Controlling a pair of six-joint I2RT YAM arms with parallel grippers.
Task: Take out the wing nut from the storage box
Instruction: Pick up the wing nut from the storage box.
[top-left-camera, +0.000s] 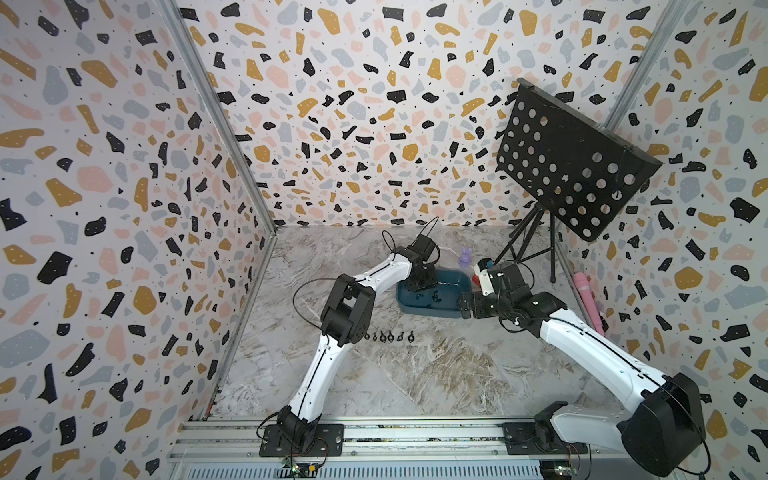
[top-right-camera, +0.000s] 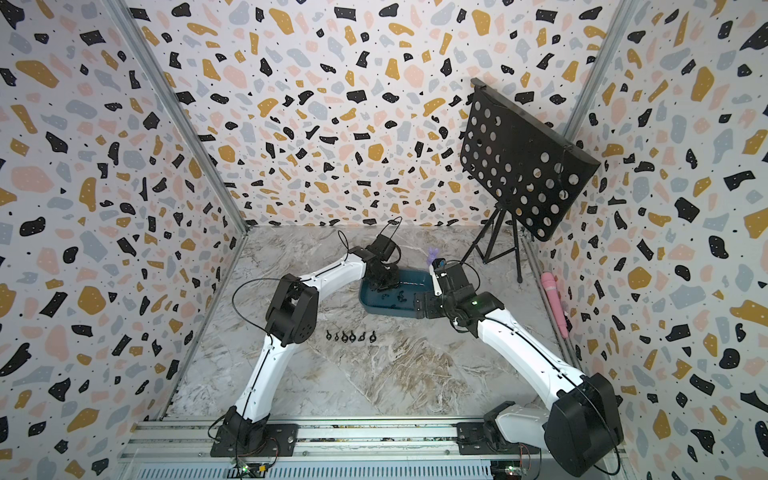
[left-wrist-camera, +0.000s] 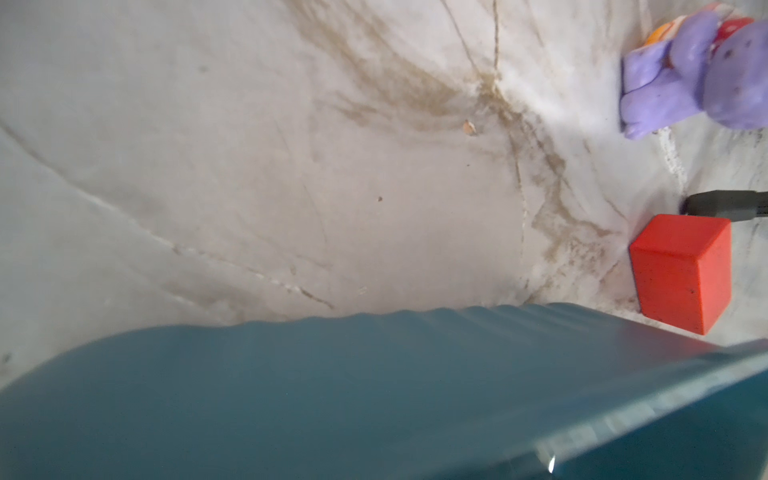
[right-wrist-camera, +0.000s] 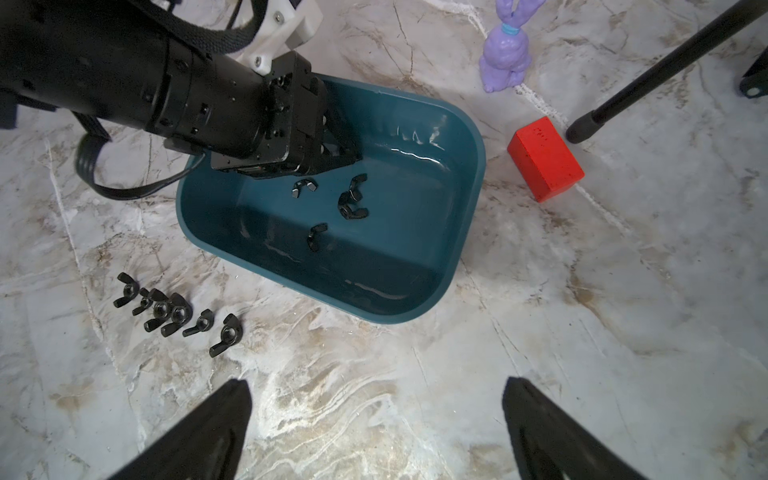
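The dark teal storage box (top-left-camera: 432, 311) (top-right-camera: 390, 312) (right-wrist-camera: 415, 257) sits on the marble floor at mid-back. Inside it lie three or so black wing nuts, one (right-wrist-camera: 303, 188) right by the left fingers, a clump (right-wrist-camera: 352, 201), and one (right-wrist-camera: 316, 237) apart. My left gripper (top-left-camera: 419, 284) (top-right-camera: 384, 284) (right-wrist-camera: 338, 162) reaches down into the box's far left end; its tips are hidden and its wrist view shows the box wall (left-wrist-camera: 332, 395) and the floor and things beyond it. My right gripper (right-wrist-camera: 378, 399) (top-left-camera: 467, 305) hovers open by the box's right end, holding nothing.
Several wing nuts (top-left-camera: 390, 336) (right-wrist-camera: 174, 313) lie in a row on the floor in front of the box. A red block (right-wrist-camera: 544, 160) stands at its right end and a purple rabbit toy (right-wrist-camera: 505, 58) behind it. A black music stand (top-left-camera: 573, 162) and a pink object (top-left-camera: 588, 303) are at the right.
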